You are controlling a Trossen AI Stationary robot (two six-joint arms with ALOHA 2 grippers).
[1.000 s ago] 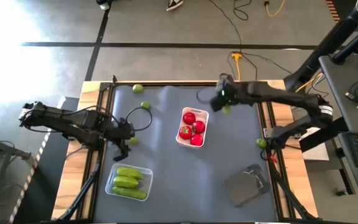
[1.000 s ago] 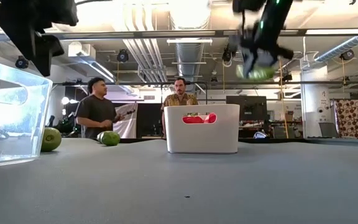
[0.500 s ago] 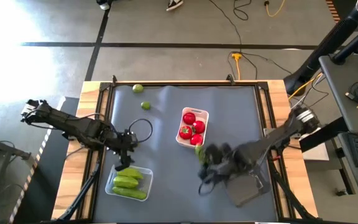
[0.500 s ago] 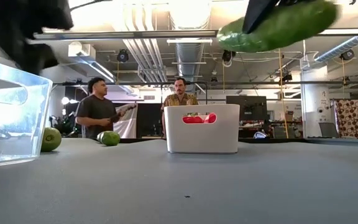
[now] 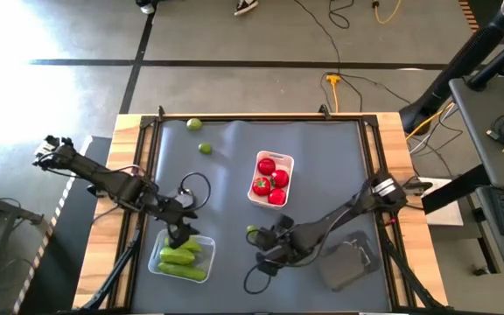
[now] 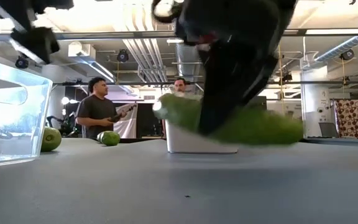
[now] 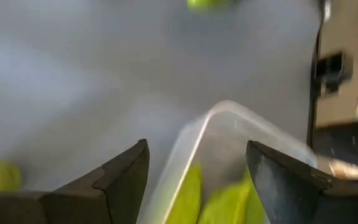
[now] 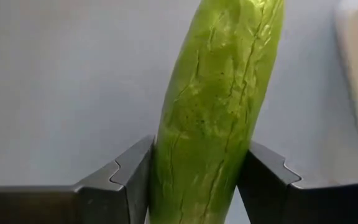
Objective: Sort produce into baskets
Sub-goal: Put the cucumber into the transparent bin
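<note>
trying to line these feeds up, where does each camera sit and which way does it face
High view: above the table, looking straight down; both arms, white tray of tomatoes.
Low view: at tabletop height, looking level into the room; right gripper carrying a cucumber.
Left wrist view: on the left arm, past its open fingers at the clear tray.
Right wrist view: on the right arm, fingers clamping the cucumber.
Shared: low and right wrist show that cucumber.

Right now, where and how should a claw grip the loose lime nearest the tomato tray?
Grip the lime across its widest middle, coming straight down from above: it is round and sits alone on the grey mat, so any finger direction should work.
</note>
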